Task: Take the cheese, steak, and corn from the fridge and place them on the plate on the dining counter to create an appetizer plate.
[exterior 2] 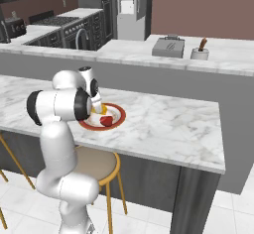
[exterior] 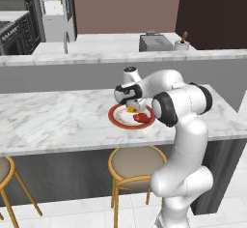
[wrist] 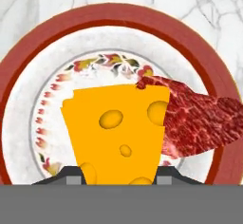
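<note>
left base view: the gripper [exterior: 134, 107] hangs over the plate [exterior: 118, 120] on the dining counter [exterior: 53, 116], with the cheese [exterior: 130, 109] at its tips and the steak [exterior: 140, 118] lying on the plate just beside.

right base view: the gripper sits low above the plate, the cheese under it and the steak toward the near rim.

hand view: the jaws are clamped on the cheese, which lies straight ahead between the finger tips, wide end away from the hand, directly above the plate's patterned centre. the steak touches or overlaps its right edge; which, i cannot tell. letting go here should drop the cheese on the plate.
</note>
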